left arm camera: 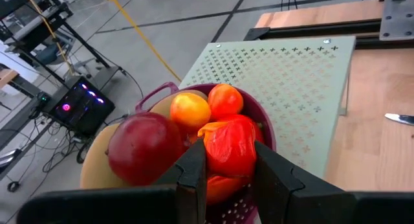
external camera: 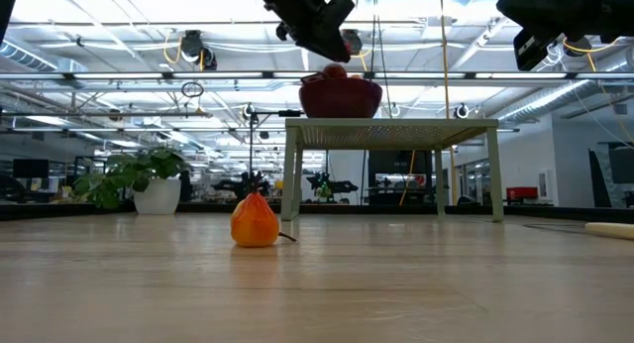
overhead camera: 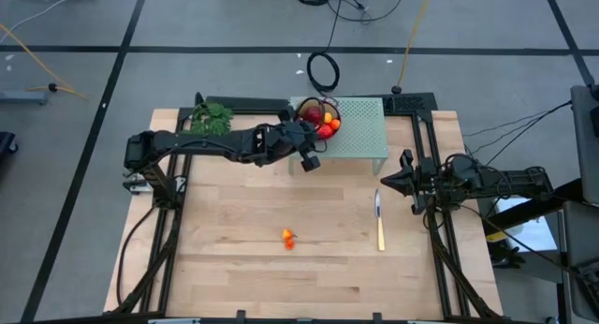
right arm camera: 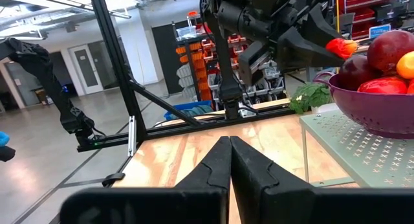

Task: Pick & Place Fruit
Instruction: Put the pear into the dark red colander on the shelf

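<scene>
A purple colander bowl (left arm camera: 265, 130) with a dark red round fruit (left arm camera: 145, 146) and smaller orange and red ones stands on a green perforated stand (overhead camera: 360, 127) at the table's far side. My left gripper (overhead camera: 321, 135) reaches in from the left and is shut on an orange-red fruit (left arm camera: 229, 146) above the bowl. A small orange fruit (overhead camera: 287, 238) lies alone on the wooden table, also seen in the low view (external camera: 255, 222). My right gripper (overhead camera: 382, 181) waits shut at the right side, holding nothing. My left gripper pinches the orange-red fruit's two sides (left arm camera: 213, 153) between its two fingers. In the right wrist view the fruit (right arm camera: 339, 46) sits at the fingers' free ends. The fingers slant down from the table's left. The fruit hangs just over the bowl's near-left rim, clear of it.
A yellow-handled knife (overhead camera: 379, 221) lies on the table right of centre, in front of the stand. A green leafy bunch (overhead camera: 211, 118) lies at the far left. Black frame rails (overhead camera: 173, 221) run along both table sides. Bare wood surrounds the lone orange fruit.
</scene>
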Controlling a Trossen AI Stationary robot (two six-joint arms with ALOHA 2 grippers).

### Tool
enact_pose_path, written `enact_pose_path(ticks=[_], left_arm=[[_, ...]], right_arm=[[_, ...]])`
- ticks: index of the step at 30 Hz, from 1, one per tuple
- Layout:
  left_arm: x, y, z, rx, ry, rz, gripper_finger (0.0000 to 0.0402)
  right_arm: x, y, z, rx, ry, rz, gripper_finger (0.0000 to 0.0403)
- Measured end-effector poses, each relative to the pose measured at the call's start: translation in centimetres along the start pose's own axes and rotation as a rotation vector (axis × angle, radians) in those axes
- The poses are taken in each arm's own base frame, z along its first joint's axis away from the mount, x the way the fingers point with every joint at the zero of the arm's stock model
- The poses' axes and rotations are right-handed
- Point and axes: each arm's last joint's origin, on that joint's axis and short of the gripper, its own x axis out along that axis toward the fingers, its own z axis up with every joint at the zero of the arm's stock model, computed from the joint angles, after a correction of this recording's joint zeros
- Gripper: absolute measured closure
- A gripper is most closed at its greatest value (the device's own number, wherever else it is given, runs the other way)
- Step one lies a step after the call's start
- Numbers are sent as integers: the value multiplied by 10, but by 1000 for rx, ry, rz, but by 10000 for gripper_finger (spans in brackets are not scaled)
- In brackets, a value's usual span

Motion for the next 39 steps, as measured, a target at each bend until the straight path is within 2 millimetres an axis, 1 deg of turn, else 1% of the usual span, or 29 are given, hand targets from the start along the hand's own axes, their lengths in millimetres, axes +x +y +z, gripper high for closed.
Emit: enact_pose_path(ticks=[10, 20, 39], left_arm=[[0, 0, -3, 13, 28, -3, 316], [4, 7, -3, -19, 24, 14, 316], [4, 7, -3, -9, 27, 15, 316]], right_arm=[[0, 0, 0, 0, 0, 0, 403], [0, 0, 0, 0, 0, 0, 403], [0, 0, 0, 0, 0, 0, 403]])
